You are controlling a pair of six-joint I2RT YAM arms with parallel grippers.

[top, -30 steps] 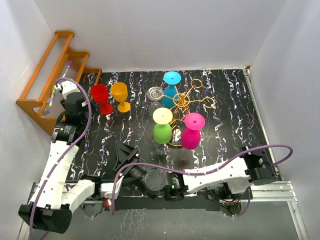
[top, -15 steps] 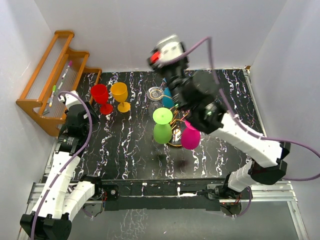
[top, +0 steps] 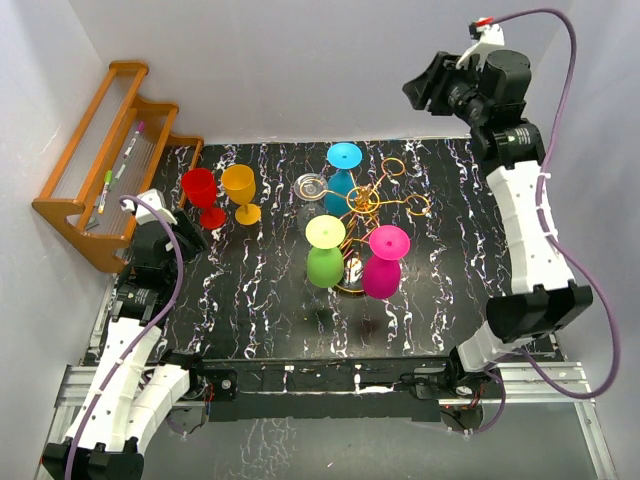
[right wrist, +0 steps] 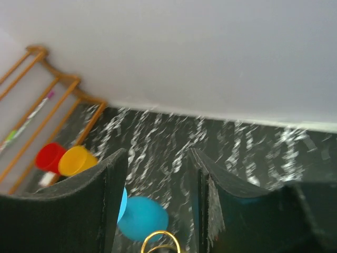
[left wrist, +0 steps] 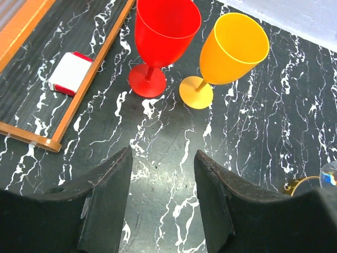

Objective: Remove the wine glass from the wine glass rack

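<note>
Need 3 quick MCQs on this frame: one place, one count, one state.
1. Where do the red glass and orange glass stand? A) on the table, left of the rack B) on the rack C) right of the rack
2. Coloured glasses on the rack? A) one B) three C) five
3. Right hand? A) shut on a glass B) out of view C) open, empty
Key: 1A, both upright on the table; 2B, blue glass, green glass, pink glass; 3C, wide gap, nothing in it.
</note>
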